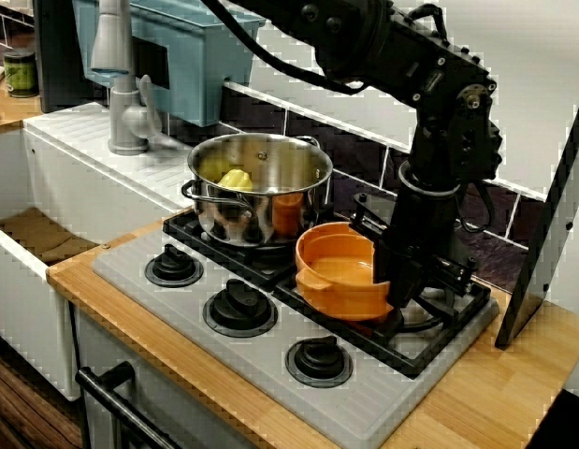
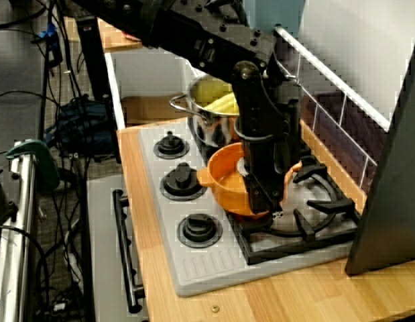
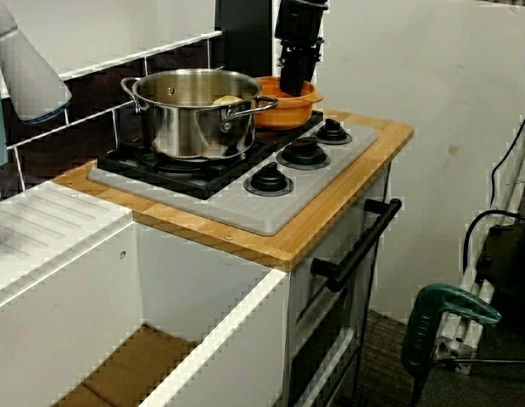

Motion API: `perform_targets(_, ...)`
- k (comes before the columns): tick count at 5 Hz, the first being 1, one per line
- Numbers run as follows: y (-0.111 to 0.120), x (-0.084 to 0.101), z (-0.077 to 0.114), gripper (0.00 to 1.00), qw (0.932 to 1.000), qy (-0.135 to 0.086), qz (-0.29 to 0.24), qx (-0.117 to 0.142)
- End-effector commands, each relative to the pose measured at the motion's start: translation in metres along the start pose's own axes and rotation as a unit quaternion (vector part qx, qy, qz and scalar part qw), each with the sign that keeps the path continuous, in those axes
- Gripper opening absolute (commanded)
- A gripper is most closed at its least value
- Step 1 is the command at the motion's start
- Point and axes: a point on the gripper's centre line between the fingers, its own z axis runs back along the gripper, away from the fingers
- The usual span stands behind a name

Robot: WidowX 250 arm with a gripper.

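end effector (image 1: 399, 285) at orange bowl (image 1: 338, 273), pot (image 1: 259, 192) alongside.

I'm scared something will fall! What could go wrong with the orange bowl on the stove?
The hand is at the rim of the orange bowl. Its grip isn't clear, so the bowl might slip or tip on the grate. The steel pot sits close beside it, so they could bump.

My claw (image 1: 398, 292) is down at the rim of the round orange plastic bowl (image 1: 338, 269), its fingertips buried behind my own wrist, so I can't read the gap from any view. The yellow food (image 1: 235, 177) sits half-hidden inside the shiny steel pot (image 1: 261, 201).
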Motion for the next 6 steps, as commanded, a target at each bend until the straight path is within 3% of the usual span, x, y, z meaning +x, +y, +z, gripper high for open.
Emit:
perform_targets(1, 0.017, 0.007, 0.048, 0.0, 0.9989, -0.036, 0.014, -0.028)
perform_targets(6, 0.022, 0.008, 0.086, 0.0, 0.9969, -0.052, 0.017, -0.057)
